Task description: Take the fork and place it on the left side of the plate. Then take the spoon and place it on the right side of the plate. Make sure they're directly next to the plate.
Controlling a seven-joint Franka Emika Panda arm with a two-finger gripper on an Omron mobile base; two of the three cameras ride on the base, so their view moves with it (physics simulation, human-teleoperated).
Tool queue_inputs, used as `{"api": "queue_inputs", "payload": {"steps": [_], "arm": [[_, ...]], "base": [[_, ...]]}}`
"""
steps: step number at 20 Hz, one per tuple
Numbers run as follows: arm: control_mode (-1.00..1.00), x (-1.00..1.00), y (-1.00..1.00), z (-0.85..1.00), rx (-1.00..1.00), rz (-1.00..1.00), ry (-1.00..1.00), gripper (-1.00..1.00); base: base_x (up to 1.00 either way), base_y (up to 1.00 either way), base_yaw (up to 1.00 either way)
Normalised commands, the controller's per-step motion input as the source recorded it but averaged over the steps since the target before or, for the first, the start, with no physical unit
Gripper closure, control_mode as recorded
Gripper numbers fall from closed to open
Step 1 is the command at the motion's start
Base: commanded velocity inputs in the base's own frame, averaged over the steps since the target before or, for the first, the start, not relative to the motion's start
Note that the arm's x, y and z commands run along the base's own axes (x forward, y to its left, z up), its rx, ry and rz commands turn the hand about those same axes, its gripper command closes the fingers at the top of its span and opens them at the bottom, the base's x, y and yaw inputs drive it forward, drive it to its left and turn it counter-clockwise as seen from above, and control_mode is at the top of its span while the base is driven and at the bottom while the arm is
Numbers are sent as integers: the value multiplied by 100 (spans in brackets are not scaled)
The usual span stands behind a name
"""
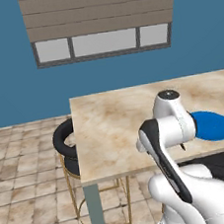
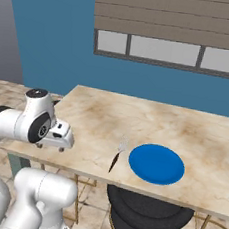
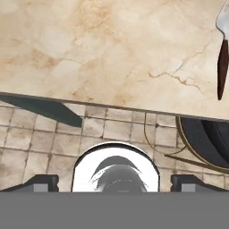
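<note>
fork (image 2: 117,156) lies just left of plate (image 2: 156,163), prob. its task spot. gripper (image 2: 50,146) over table (image 2: 96,119) edge, jaws wide, empty; spoon pending.

Even, bright rendered light, no clear source. Soft shadows only: dark wedge on floor tiles (image 3: 49,109) under the table (image 1: 116,128) edge in hand view, faint shade under tabletop w/ stools (image 2: 143,213) in base views. No glare, marble stays matte. Pics low-res, edges slightly jagged, no motion blur. No edge distortion. Window (image 2: 164,50) panes flat pale grey.
</note>
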Motion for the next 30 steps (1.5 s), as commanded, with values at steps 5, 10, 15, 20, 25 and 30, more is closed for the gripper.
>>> {"api": "queue_inputs", "payload": {"steps": [5,10,15,20,25,30], "arm": [[-100,-86,0,26,2,0,-9,-100],[-100,-71,0,1,0,1,-11,-100],[-100,-80,14,0,0,2,-14,-100],[100,-16,8,0,0,0,-1,-100],[100,0,0,0,0,0,0,-100],[100,0,0,0,0,0,0,-100]], "base": [[0,0,0],[0,0,0],[0,0,0],[-59,56,0],[-68,100,0],[-78,100,0]]}}
